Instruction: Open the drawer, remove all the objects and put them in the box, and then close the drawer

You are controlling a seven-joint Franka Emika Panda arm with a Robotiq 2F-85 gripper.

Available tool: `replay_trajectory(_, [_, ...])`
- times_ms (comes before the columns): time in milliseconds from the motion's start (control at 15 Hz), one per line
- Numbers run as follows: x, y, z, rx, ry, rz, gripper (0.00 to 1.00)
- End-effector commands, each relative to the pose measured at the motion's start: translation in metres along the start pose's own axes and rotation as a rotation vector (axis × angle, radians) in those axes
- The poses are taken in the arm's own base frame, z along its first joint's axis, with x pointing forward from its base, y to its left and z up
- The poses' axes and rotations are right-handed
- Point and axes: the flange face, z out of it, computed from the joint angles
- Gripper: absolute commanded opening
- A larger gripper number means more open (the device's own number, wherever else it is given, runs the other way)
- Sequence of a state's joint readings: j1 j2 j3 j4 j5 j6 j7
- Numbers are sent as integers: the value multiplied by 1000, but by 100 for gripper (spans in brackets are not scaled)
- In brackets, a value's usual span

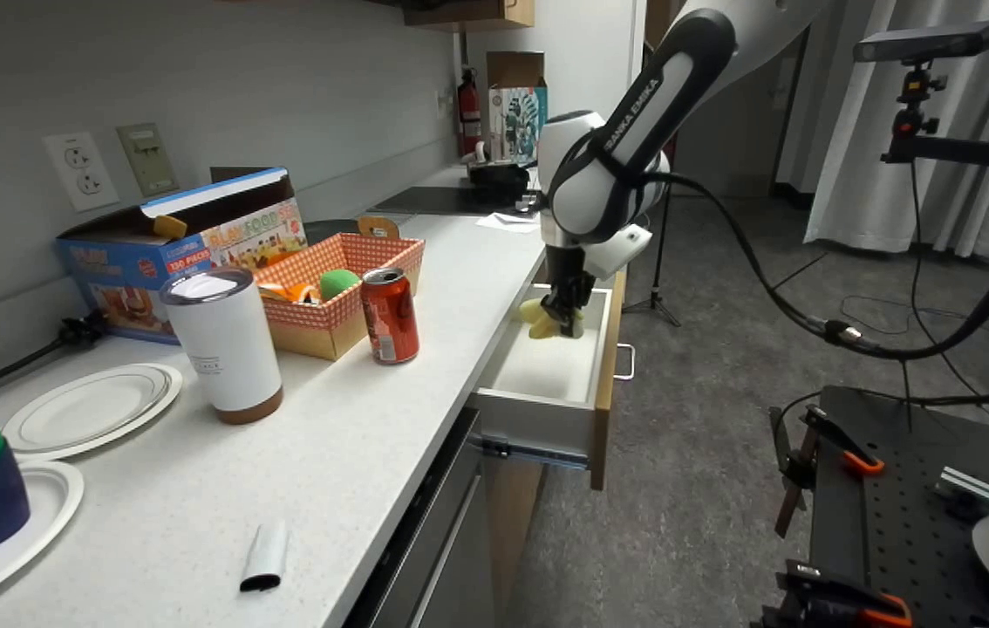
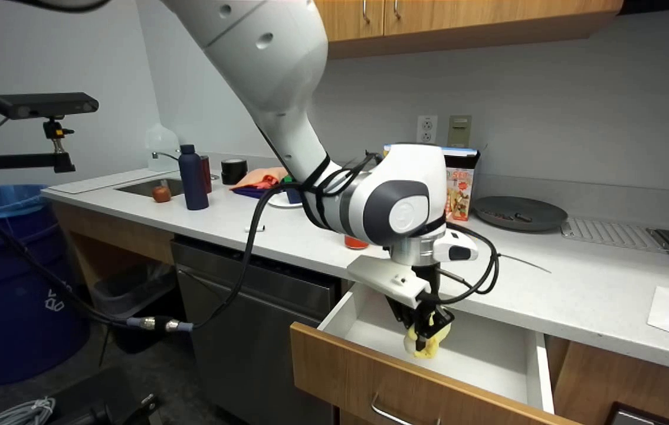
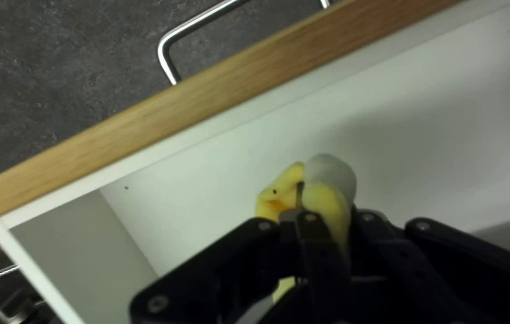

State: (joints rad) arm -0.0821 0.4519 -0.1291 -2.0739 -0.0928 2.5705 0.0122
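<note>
The drawer [image 1: 538, 379] is pulled out, its wood front [image 2: 346, 372] and bar handle [image 3: 201, 20] facing the room. Inside it, my gripper [image 3: 333, 216] points down, shut on a soft yellow object [image 3: 282, 189] with a pale grey-white end, a black dot and an orange patch. Yellow bulges out on both sides of a finger, and the black fingers hide the rest. In both exterior views the yellow object [image 2: 429, 352] sits low in the drawer; whether it touches the floor I cannot tell. On the counter stands the red-checked box [image 1: 311, 318], holding a green ball and orange items.
A red can [image 1: 390, 318] and a white tumbler [image 1: 224, 349] stand close beside the box, with a blue printed box [image 1: 137, 270] behind. The counter [image 2: 505, 301] overhangs the back of the drawer. A dark round plate [image 2: 520, 213] lies farther along.
</note>
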Motion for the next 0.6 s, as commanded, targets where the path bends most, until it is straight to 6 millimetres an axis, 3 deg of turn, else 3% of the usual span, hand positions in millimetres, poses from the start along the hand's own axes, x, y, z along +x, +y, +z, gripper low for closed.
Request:
replay_trajectory(0, [-13,6,-76,-33,96,34,3])
replay_trajectory(200, [6,1,-139,-75,225,6,3])
replay_trajectory(533, [59,-32,-226,-129,420,-111,3])
